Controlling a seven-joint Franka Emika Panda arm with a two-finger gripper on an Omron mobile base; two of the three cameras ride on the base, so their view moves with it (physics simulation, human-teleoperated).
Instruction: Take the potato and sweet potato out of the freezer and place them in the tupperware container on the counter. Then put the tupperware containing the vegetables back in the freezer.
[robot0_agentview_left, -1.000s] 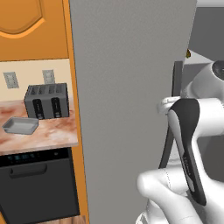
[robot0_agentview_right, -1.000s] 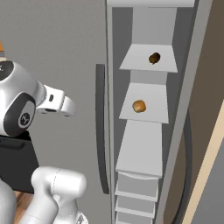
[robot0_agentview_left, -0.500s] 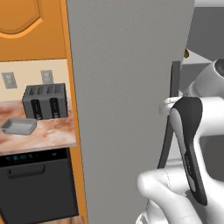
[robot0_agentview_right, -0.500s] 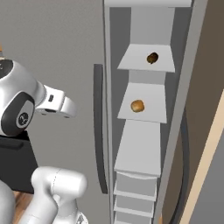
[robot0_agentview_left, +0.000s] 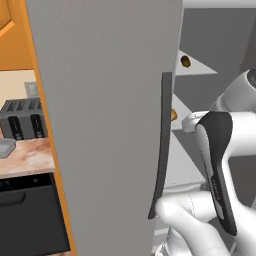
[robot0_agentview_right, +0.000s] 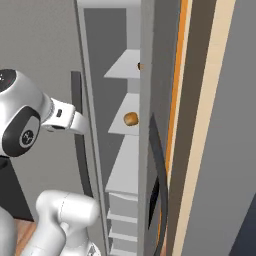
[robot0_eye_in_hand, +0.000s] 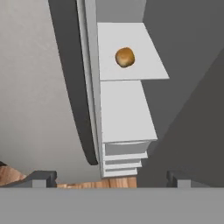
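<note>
1. The freezer (robot0_agentview_left: 105, 100) door stands wide open, the closed neighbouring door's dark curved handle (robot0_agentview_left: 161, 145) edging the gap to the shelves.
2. The potato (robot0_eye_in_hand: 124, 57) lies alone on a grey shelf (robot0_eye_in_hand: 135, 65); the sweet potato (robot0_agentview_left: 185, 61) sits one shelf higher.
3. The gripper (robot0_eye_in_hand: 109, 177) hangs released, fingers spread wide, empty, apart from the potato.
4. The tupperware container (robot0_agentview_left: 6, 147) rests on the counter (robot0_agentview_left: 30, 157), beside the toaster (robot0_agentview_left: 22, 119).

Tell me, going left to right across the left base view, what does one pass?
Tupperware container → toaster → closed door beside the freezer → its dark handle → sweet potato on a shelf → the robot's arm.
</note>
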